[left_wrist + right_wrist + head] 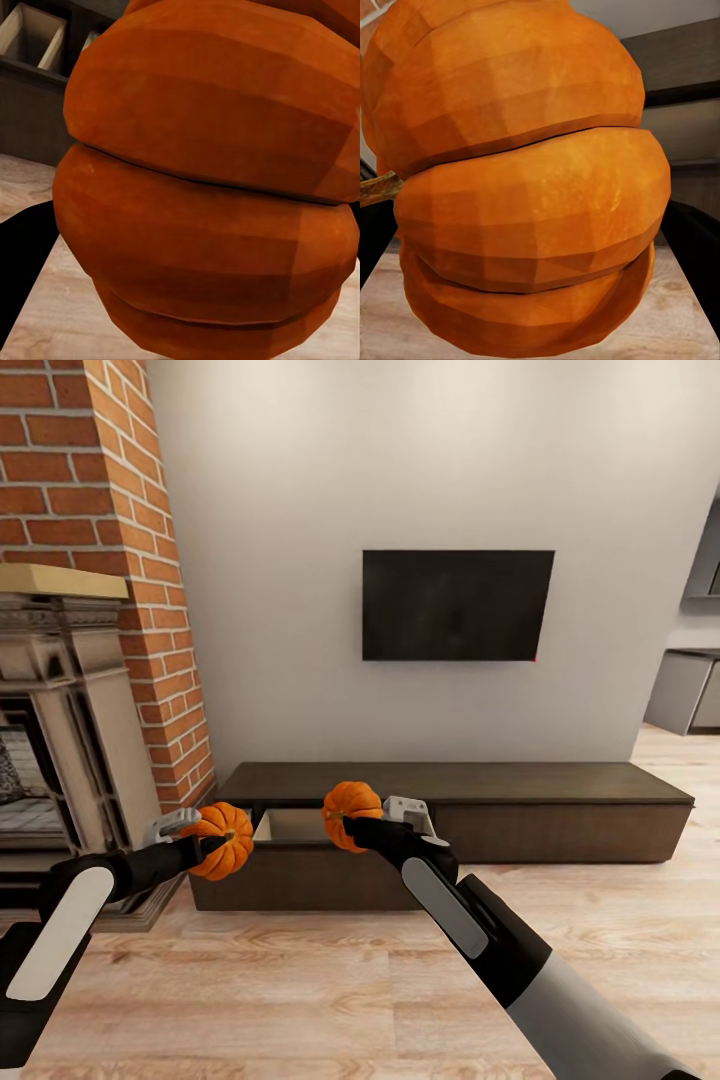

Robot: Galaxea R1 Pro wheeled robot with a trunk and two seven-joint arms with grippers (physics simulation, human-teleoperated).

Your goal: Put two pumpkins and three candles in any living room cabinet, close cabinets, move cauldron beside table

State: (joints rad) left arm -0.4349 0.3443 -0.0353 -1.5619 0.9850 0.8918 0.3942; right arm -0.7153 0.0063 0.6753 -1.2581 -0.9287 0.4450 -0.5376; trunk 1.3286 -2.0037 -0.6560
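The left gripper (212, 844) is closed on a pumpkin (222, 840), which sits between its jaws with the ribbed orange body sticking out past the fingertips. From the left wrist camera this pumpkin (206, 187) crowds the lens, its ribs running across the picture, with a dark finger (22, 262) showing at one edge. The right gripper (352, 823) likewise grips the other pumpkin (350, 812), which is clamped between its jaws and held a little higher than the first. In the right wrist view that second pumpkin (525, 187) sits just as close to the lens, a short brown stem poking out at its side, and dark fingers (694, 255) flank it.

Both arms reach forward from the robot, the two pumpkins near each other and level with the front of the cabinet (520, 815), a long low dark-brown unit standing against the pale wall. One drawer (290, 827) at the cabinet's left end is pulled out, showing a pale beige inside; both pumpkins hang in the air at the drawer's two sides, not in it. In the left wrist view, open pale compartments (34, 37) of the cabinet appear behind the pumpkin.

Above the cabinet a black TV (457, 605) hangs on the wall. To the left rises a red-brick chimney (130, 560) with a cream fireplace (60, 700) at its foot. Light wood planks cover the floor (330, 980).
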